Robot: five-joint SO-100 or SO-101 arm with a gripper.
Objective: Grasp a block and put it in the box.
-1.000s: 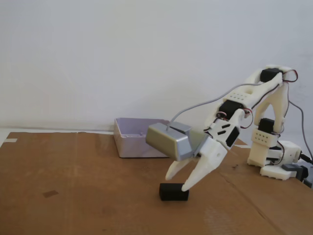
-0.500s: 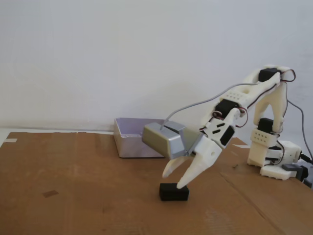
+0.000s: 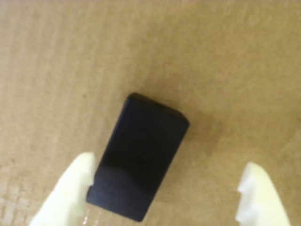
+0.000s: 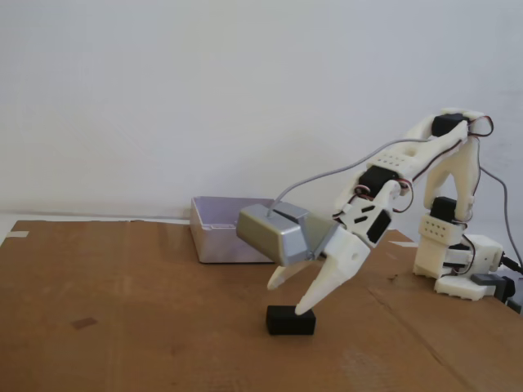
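Cream-white plastic fingers [image 3: 63, 195] of the gripper [image 3: 167, 197] are standing wide apart in the wrist view, holding nothing between them. The block [image 3: 139, 162] is taking up only the left part of that gap. Its lower left edge is lying right against the inner side of the left finger, and whether the two are actually touching cannot be told. The right finger is sitting well clear of the block, with bare cardboard showing between them. The block itself is lying flat and turned at a slant to the fingers, its long side running from lower left to upper right in that view.

In the fixed view the gripper [image 4: 286, 298] is pointing down and to the left, one fingertip hanging just over the top of the block [image 4: 290, 321] and the other lifted a little higher behind it. The block is resting on the brown cardboard sheet [image 4: 122, 310], in front of the box [image 4: 229, 237] and apart from it. The box is standing further back on the cardboard, behind the block. A silver-grey module [image 4: 274, 235] with a grey cable is riding on the gripper, above the block and partly covering the box's right end.
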